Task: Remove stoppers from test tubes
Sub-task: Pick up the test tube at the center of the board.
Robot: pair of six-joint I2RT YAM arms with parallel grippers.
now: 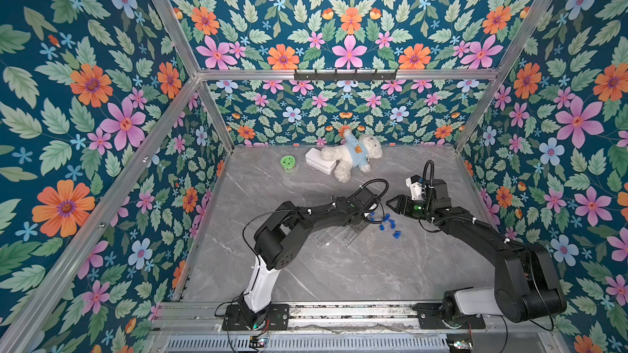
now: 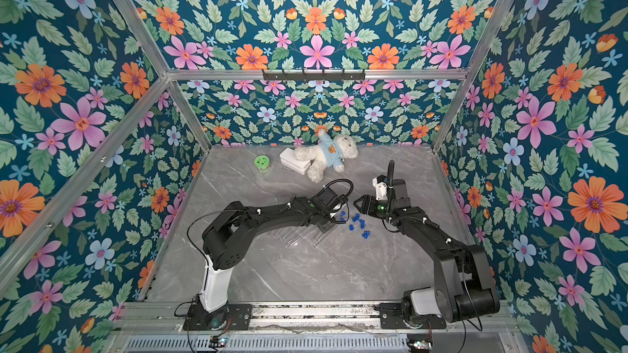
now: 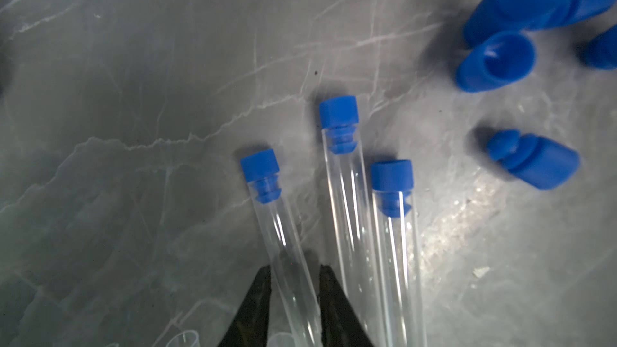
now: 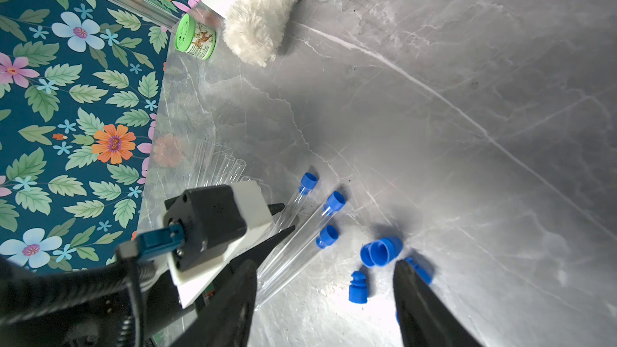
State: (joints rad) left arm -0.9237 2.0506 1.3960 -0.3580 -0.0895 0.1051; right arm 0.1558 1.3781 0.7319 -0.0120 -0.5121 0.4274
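The grey marble table (image 1: pixel 339 276) fills the lower middle of both top views. Near its upper edge sit a green-lidded jar (image 1: pixel 288 163), a flat white box (image 1: pixel 316 161) and a white teddy bear (image 1: pixel 353 157) sprawled partly over the box. Around the centre, clear test tubes (image 1: pixel 323 237) lie side by side, three of them shown capped in the left wrist view. Just to their right, loose blue stoppers (image 1: pixel 392 222) lie scattered.

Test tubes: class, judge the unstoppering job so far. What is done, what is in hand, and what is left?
Done: several loose stoppers lie on the table, near open tubes.
In hand: the left gripper straddles one stoppered tube, grip uncertain; the right gripper hangs open above the loose stoppers.
Left: three seated stoppers to pull, that tube's included.
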